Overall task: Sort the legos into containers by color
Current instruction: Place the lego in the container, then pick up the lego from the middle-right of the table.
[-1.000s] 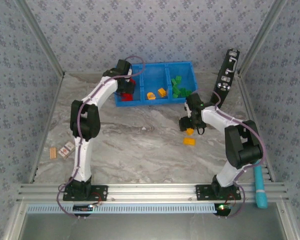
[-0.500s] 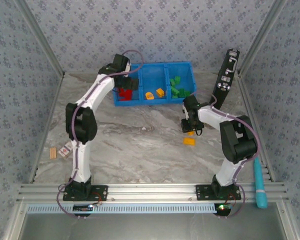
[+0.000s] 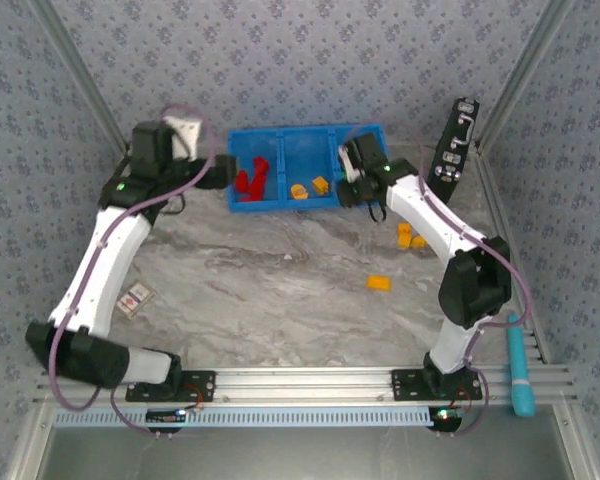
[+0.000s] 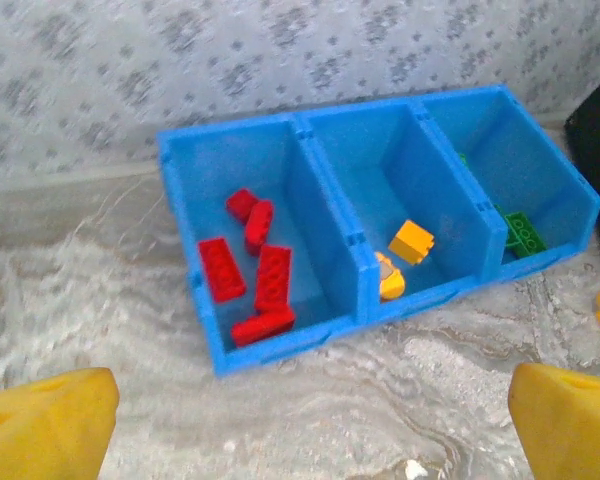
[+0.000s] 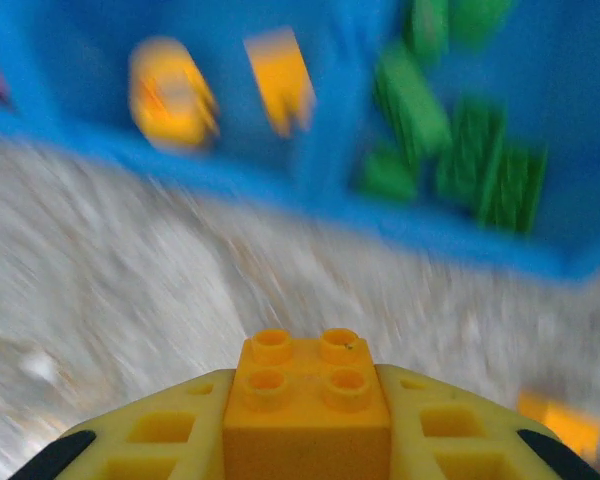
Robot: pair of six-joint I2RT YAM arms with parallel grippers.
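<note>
The blue bin stands at the back of the table. Its left compartment holds several red legos, the middle one orange legos, the right one green legos. My right gripper hovers just in front of the bin, by the divider between the middle and right compartments, shut on an orange square lego. My left gripper is left of the bin, open and empty, its yellow fingertips far apart. More orange legos lie on the table.
A black upright case leans at the back right, close to the right arm. A small box lies at the left. A teal object lies at the front right. The right wrist view is motion-blurred.
The left arm swung back and left, away from the red compartment. The right gripper lifted an orange lego off the table and carried it up to the bin's front.
</note>
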